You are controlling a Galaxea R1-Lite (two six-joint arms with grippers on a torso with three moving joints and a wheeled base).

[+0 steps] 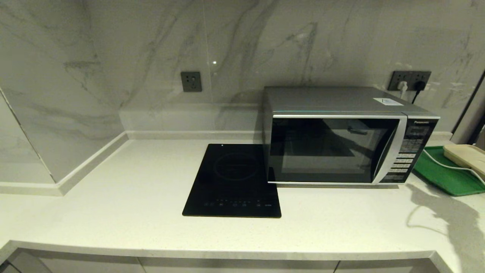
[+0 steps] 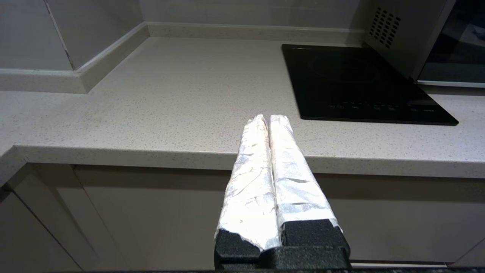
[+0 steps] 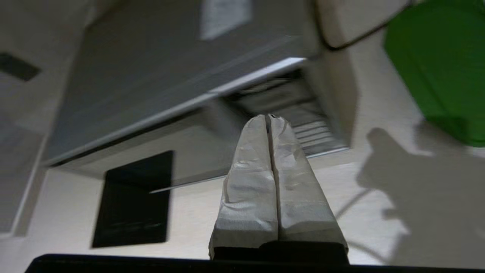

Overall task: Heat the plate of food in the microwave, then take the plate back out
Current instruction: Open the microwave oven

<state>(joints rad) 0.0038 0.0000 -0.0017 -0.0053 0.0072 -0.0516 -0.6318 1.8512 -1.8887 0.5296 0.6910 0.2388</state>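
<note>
My right gripper [image 3: 269, 118], jaws pressed together and empty, hung above the counter's right end, pointing toward what looked like the microwave's [image 1: 333, 149] keypad; the door was closed, no plate in sight.

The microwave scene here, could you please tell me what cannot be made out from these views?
- Plate of food: in no view; the microwave door's dark reflective glass hides the inside.
- Keypad labels: too small in the head view, blurred in the right wrist view.
- Green tray: cut off by the head view's edge.
- Right gripper: outside the head view; only its shadow shows.
</note>
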